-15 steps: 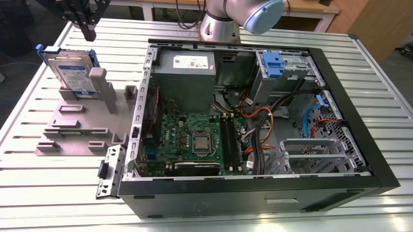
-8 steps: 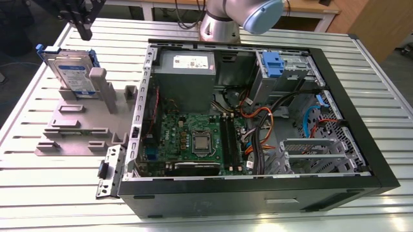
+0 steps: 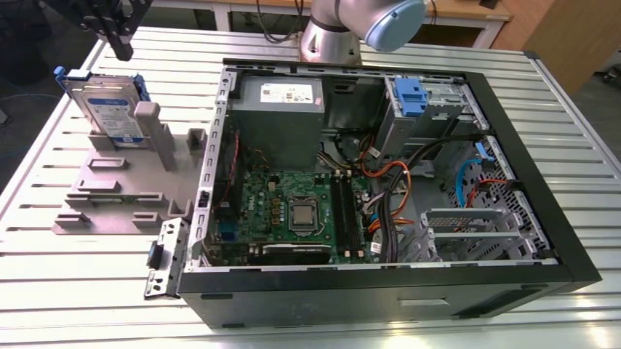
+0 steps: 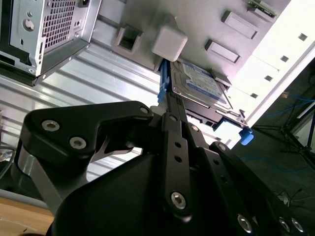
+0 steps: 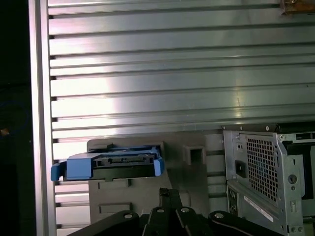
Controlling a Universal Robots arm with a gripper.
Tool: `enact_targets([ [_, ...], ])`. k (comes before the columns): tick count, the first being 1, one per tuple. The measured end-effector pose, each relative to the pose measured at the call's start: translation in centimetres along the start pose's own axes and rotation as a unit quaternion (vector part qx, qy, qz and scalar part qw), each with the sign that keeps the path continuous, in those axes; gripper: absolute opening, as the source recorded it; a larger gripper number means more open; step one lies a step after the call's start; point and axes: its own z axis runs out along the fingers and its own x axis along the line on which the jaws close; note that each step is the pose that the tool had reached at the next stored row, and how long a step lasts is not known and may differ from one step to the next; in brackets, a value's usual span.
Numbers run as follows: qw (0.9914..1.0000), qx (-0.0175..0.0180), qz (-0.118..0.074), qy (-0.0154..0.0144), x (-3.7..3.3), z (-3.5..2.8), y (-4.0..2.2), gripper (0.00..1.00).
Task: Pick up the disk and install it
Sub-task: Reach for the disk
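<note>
The disk (image 3: 102,109) is a silver hard drive with a white-and-blue label and blue carrier rails. It stands on edge in a slot of the grey plastic stand (image 3: 116,189), at the exterior view's left. My gripper (image 3: 123,49) hangs above the disk's far end, apart from it. Its black fingers are pressed together with nothing between them. In the second wrist view the gripper (image 4: 168,102) points toward the disk (image 4: 202,83). In the first wrist view the disk (image 5: 113,164) shows end-on past the gripper (image 5: 170,192).
An open black computer case (image 3: 388,287) lies on the slatted metal table (image 3: 87,283), to the right of the stand in the exterior view. Inside are a grey power supply (image 3: 276,109), a motherboard (image 3: 291,211), cables and a drive bay with a blue carrier (image 3: 408,98). The arm's base (image 3: 330,36) stands behind the case.
</note>
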Motion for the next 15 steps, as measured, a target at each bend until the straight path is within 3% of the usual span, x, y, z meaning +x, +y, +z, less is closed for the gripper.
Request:
enact_targets([
  [6,1.0,0.0,0.0,0.0,0.04,0.0,0.0,0.11],
  [15,1.0,0.0,0.0,0.0,0.95,0.03,-0.04,0.11],
])
